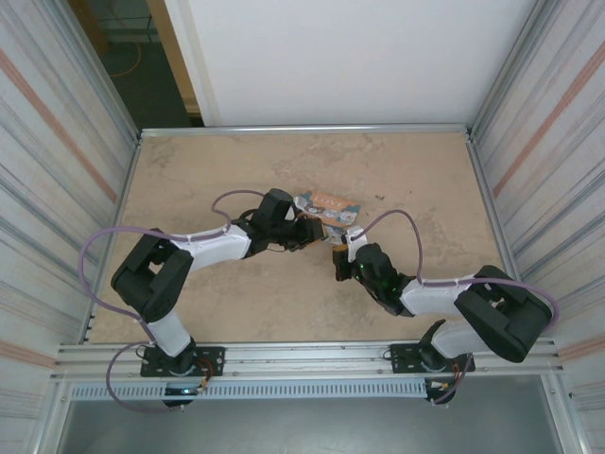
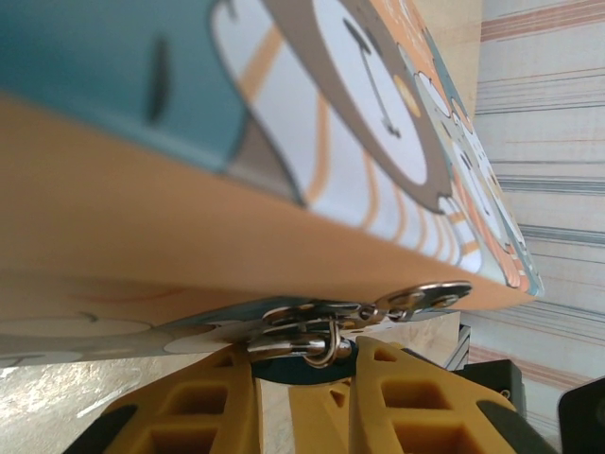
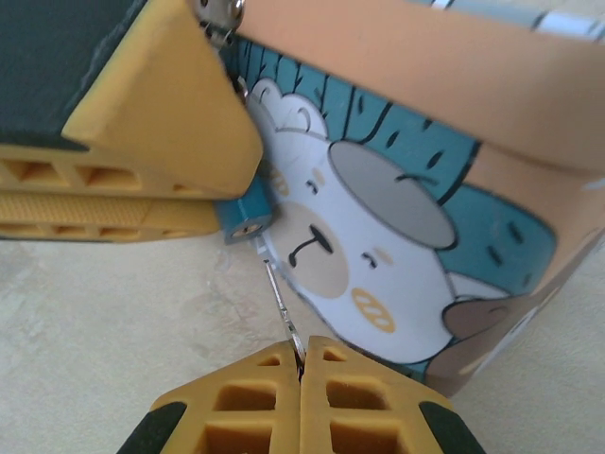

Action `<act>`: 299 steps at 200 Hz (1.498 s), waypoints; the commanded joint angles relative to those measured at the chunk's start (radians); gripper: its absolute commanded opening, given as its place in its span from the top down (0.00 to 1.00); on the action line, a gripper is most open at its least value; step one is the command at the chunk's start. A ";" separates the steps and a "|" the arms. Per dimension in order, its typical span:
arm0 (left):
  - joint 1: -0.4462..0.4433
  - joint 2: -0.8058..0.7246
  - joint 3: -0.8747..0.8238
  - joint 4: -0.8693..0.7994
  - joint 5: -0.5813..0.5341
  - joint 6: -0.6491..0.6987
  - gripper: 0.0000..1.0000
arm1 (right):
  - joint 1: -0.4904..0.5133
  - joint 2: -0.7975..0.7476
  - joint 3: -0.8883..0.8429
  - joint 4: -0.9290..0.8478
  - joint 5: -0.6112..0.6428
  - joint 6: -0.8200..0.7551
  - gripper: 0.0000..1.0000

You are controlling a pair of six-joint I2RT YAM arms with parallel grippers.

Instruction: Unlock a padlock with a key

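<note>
A colourful picture box (image 1: 326,206) lies near the centre of the beige, marbled table (image 1: 284,312). One printed face shows a white cartoon bear (image 3: 321,227) on teal, and the edges are plain tan. A silvery metal hasp (image 2: 416,301) sits at one edge of the box. Striped walls (image 1: 47,170) flank the table, and an aluminium rail (image 1: 312,364) spans its near edge.

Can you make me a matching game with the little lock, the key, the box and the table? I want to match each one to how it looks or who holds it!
Things:
1. padlock
2. key
3. box
4. table

Clues:
A. beige and marbled
B. blue, pinched in the left gripper
C. thin and silvery, pinched in the right gripper
D. has a white bear picture on its side

Pairs: 1-B, 2-C, 3-D, 4-A.
</note>
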 commanded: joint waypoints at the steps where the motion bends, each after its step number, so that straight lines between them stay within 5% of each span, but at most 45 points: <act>1: -0.008 -0.068 0.002 0.049 0.009 0.015 0.76 | -0.011 0.003 0.008 0.046 -0.015 -0.025 1.00; 299: -0.016 -0.047 0.019 0.017 0.029 0.042 0.77 | 0.003 0.054 0.048 0.116 -0.033 -0.075 1.00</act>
